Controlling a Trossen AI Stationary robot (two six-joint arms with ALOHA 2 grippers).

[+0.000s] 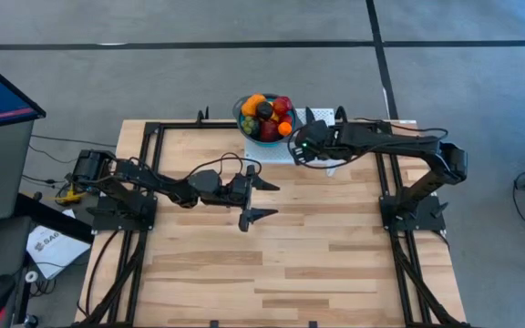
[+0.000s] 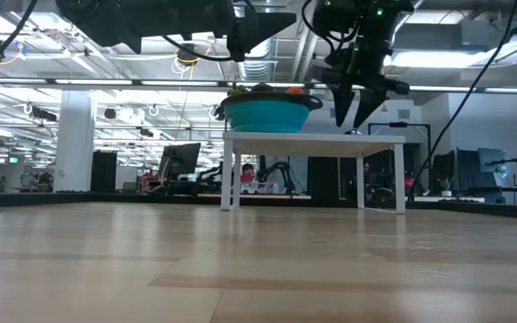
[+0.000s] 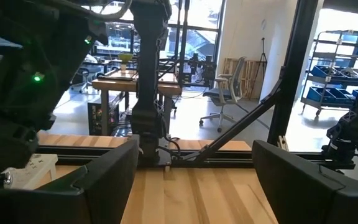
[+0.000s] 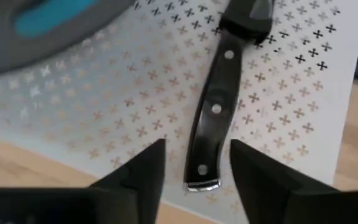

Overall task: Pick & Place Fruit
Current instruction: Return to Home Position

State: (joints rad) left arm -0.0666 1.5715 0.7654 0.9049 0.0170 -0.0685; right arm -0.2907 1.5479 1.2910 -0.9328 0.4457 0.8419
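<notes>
Overhead, high view.
- Counter (image 1: pixel 317 264): pale wood planks with dark frame rails.
- White shelf (image 1: pixel 324 116): at the upper centre edge, carrying the blue bowl (image 1: pixel 238 113).
- Fruit (image 1: pixel 267 115): one heap inside the bowl, with orange, red, yellow and dark pieces. None shows loose on the counter.
- Right pincer (image 1: pixel 303 152): over the shelf, just right of and below the bowl. The fruit lies close by, up and to the left of it.
- Left pincer (image 1: pixel 269 200): centre frame, fingers spread and empty, well apart from the bowl. The right arm is much the nearer to the fruit.
- Knife: hidden beneath the right arm.

Low view.
- Bowl on the shelf at centre, with the fruit tops just showing over the rim.
- Right pincer hangs right of the bowl, fingertips parted and pointing down, just above the shelf top.
- Left pincer runs along the top edge, partly cut off.

Left wrist view.
- Both fingers stand wide apart with nothing between them, and bare counter lies ahead.
- No fruit is in sight, and a dark arm blocks one side.

Right wrist view.
- Black knife (image 4: pixel 215 109): flat on the perforated shelf, its long axis running along the gap between the fingers.
- Right pincer is released, its fingers flanking the handle end without touching it.
- The blade is cut off by the frame edge, and the bowl wall is a blur in one corner.

Judgement: placing looks finished and only withdrawal remains. The right pincer should rise straight up before swinging away, so as to clear the bowl beside it.
</notes>
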